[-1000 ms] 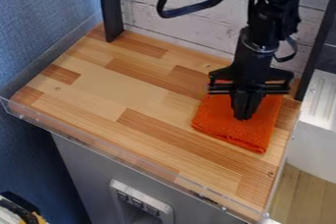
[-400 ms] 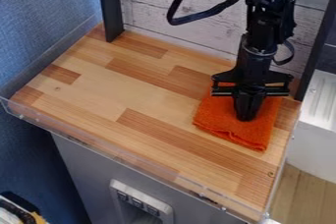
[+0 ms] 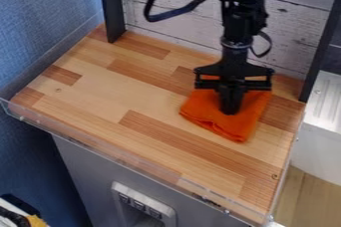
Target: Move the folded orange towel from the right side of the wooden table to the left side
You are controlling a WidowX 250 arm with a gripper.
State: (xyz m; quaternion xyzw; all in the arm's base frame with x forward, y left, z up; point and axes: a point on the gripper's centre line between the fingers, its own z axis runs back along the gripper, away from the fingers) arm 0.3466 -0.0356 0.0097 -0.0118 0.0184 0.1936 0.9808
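Observation:
The black gripper (image 3: 230, 111) hangs from the upper right of the camera view, its fingers together and pointing down onto the middle of an orange cloth (image 3: 248, 118). It is shut on the cloth. The folded cloth lies on the right part of the wooden work surface, with one corner toward the front. Behind the gripper, part of the cloth's back edge is hidden.
The wooden surface (image 3: 113, 89) has a clear raised rim (image 3: 123, 159) along its front. Black posts (image 3: 112, 7) stand at the back left and right, before a white plank wall (image 3: 170, 34). A white unit (image 3: 319, 121) is at the right.
The gripper has shifted left and slightly back toward the wall, and the orange cloth has moved the same way along with it. Some more wood shows at the cloth's right.

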